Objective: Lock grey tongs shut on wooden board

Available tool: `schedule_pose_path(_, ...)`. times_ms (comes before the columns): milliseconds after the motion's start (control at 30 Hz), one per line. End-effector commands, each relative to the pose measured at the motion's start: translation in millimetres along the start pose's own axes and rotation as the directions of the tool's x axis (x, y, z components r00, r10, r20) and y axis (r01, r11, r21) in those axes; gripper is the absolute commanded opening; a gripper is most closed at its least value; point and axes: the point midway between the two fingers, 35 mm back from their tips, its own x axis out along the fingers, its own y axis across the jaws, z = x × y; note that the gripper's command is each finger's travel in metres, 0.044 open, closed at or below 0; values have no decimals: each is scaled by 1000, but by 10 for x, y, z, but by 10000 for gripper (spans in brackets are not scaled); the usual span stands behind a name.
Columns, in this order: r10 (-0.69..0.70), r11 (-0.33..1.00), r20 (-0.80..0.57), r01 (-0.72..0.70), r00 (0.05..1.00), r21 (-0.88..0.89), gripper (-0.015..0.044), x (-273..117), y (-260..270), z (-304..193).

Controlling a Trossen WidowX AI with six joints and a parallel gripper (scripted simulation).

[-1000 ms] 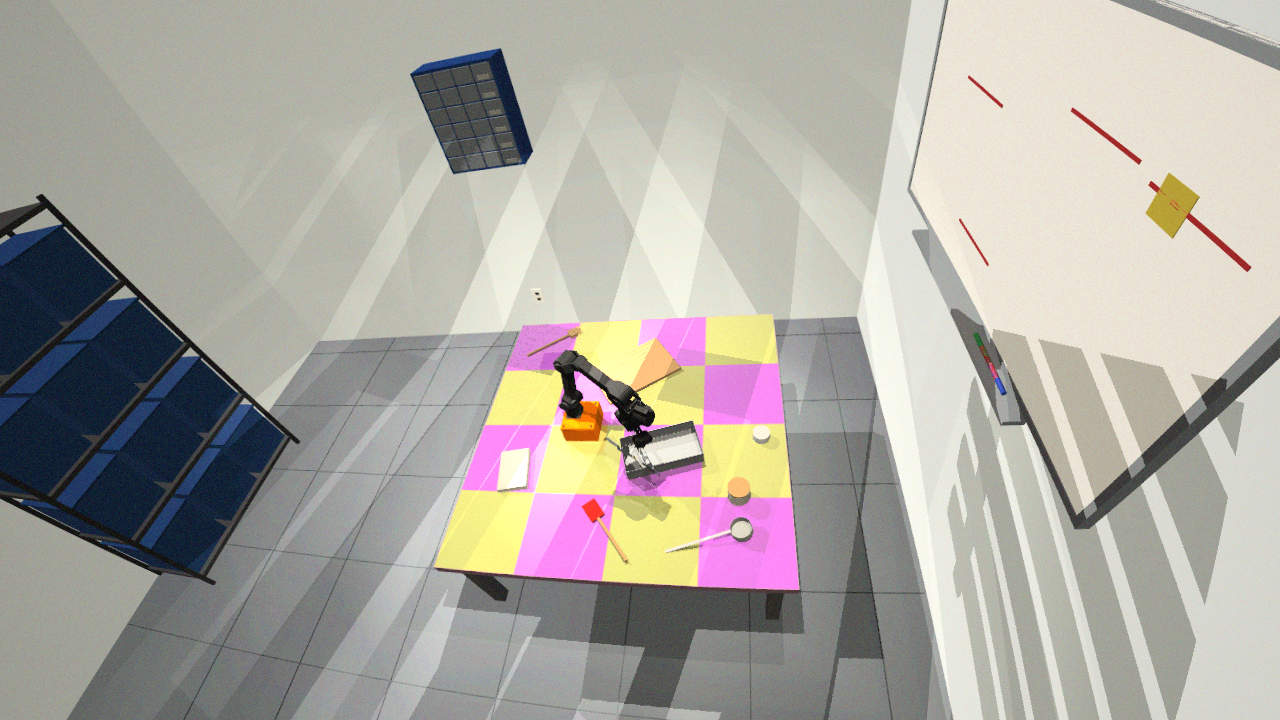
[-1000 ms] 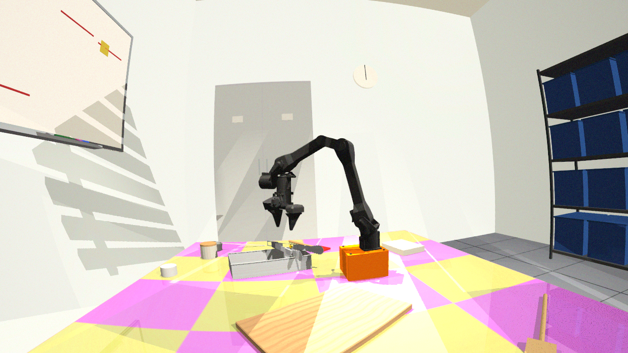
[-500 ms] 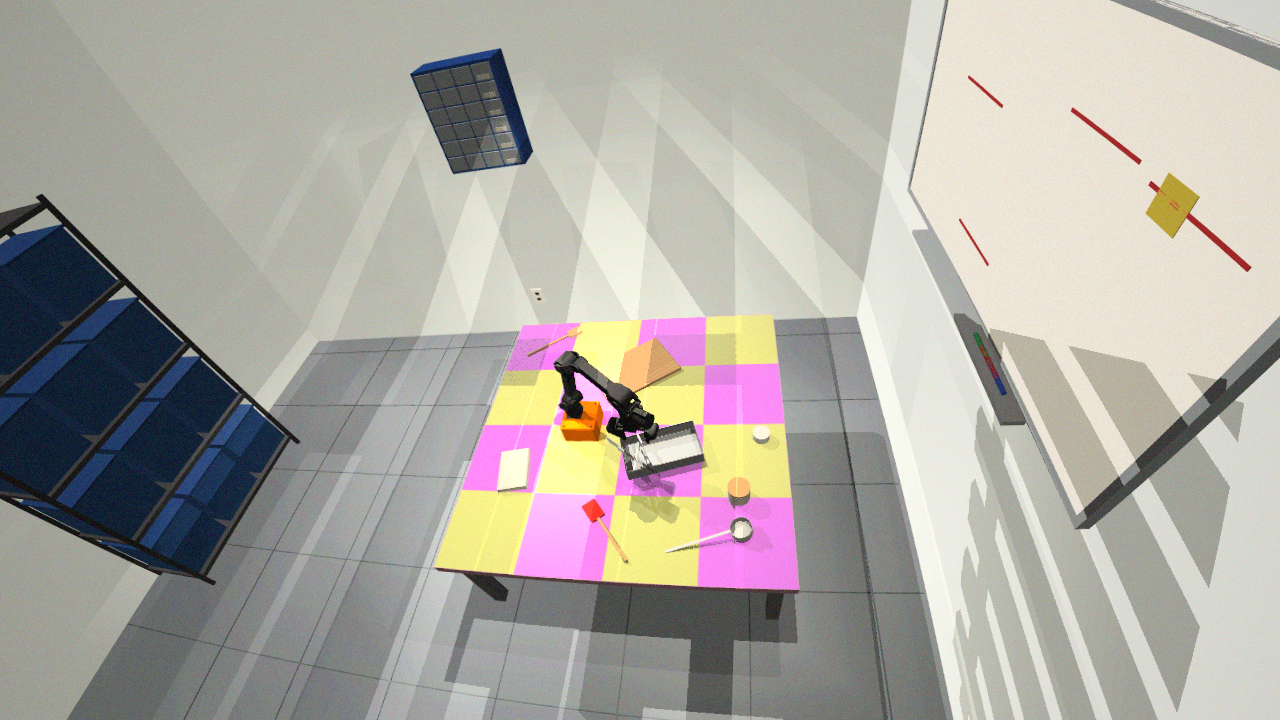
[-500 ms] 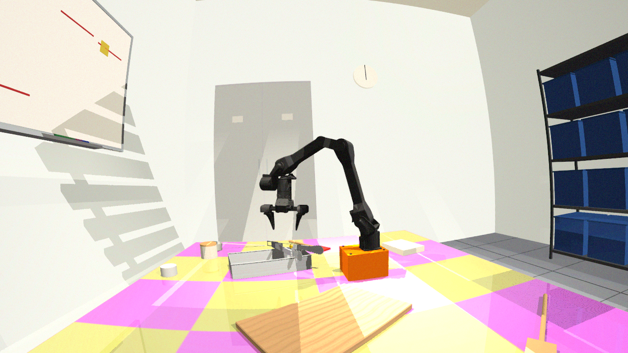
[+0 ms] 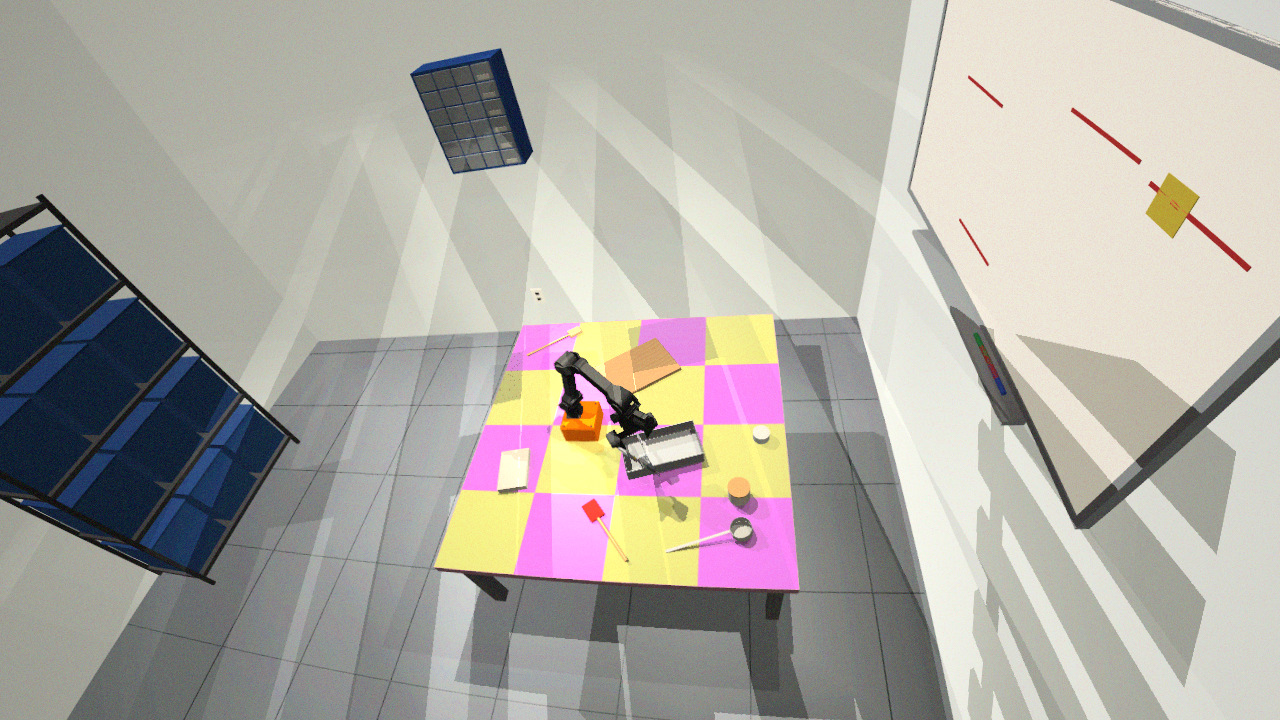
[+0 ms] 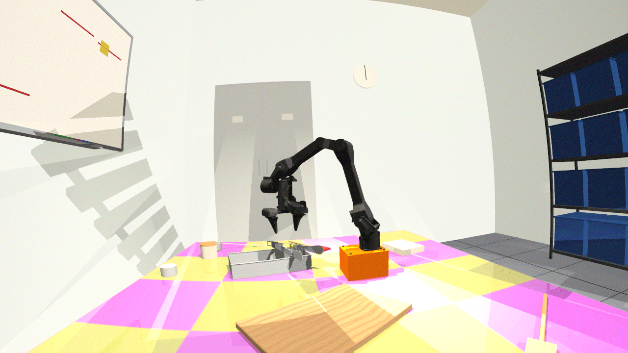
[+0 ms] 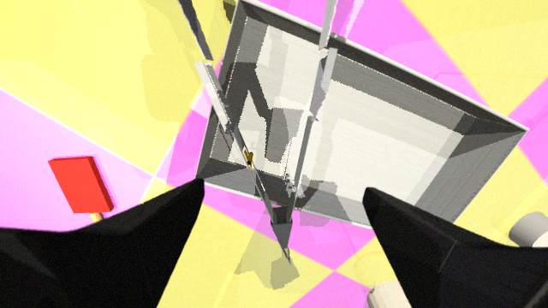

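Note:
The grey tongs [image 5: 627, 454] [image 6: 317, 249] [image 7: 281, 228] lie open across one end of the roasting tin [image 5: 684, 445] [image 6: 259, 268] [image 7: 445, 184]. Their scalloped tips stick out over the tin's end towards the robot base. In the wrist view the hinge is low in the picture, beyond the tin's rim, and the two arms spread upwards out of the frame. My gripper [image 6: 286, 231] [image 7: 285, 190] is open and empty, pointing down above the tongs. In the wrist view its fingertips stand on either side of the hinge end. The wooden board [image 5: 657, 358] [image 6: 325, 324] holds nothing.
The orange base block [image 5: 581, 422] [image 6: 364, 263] stands beside the tin. A red spatula [image 5: 593, 510] [image 7: 81, 184], an orange-lidded jar [image 5: 738, 489] [image 6: 208, 250], a white cup [image 5: 760, 434] [image 6: 168, 269], a long-handled pan [image 5: 741, 530] and a white block [image 5: 513, 470] [image 6: 403, 246] lie around.

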Motion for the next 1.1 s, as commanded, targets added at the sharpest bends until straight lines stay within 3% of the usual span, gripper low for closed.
schedule_pose_path(0,16,987,23,-12,1000,-162,440,90,43,49)
schedule_pose_path(533,16,987,23,-12,1000,-162,440,106,50,31)
schedule_pose_path(1067,16,987,22,-12,1000,-162,440,362,40,10)
